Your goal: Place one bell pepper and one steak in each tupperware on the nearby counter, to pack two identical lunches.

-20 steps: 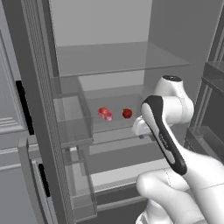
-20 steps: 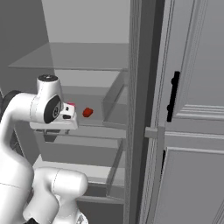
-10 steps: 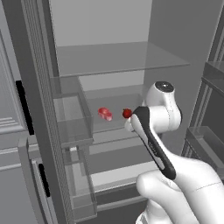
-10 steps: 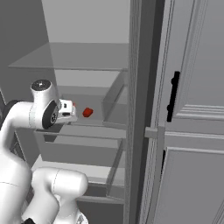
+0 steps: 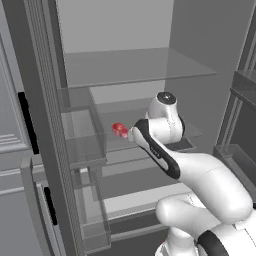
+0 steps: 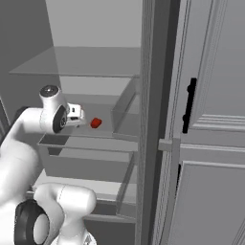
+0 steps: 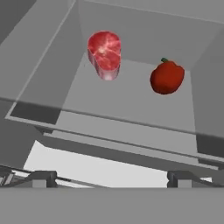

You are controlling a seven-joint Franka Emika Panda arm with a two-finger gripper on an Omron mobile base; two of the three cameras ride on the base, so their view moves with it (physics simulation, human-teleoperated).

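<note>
- Steak (image 7: 104, 53) and bell pepper (image 7: 166, 77) are the two things to fetch, and both lie on a grey fridge shelf (image 7: 131, 109) ahead of the claw, side by side but apart, the steak to the left and the pepper to the right in the hand view.
- Nearest, the claw (image 7: 109, 178) is spread as wide as it goes and holds nothing; its two dark fingertips (image 7: 41, 178) sit low in the hand view, short of the shelf's front lip.
- From the right base view the claw (image 6: 76, 115) stands level with that shelf, close beside a red item (image 6: 95, 123), most likely the pepper.
- Judging from this, the step in hand is the reach into the fridge for a first item.
- To do it well, pick one target now; aiming between the two risks nudging both.
- Bring the fingers over the front lip before going deeper, so they do not catch the shelf edge.
- For the pepper, straddle its rounded body, not the stem, and close gently, since a round thing may roll.
- Farther off, the steak lies flat and low, so a grip across its narrow width should hold better.
</note>
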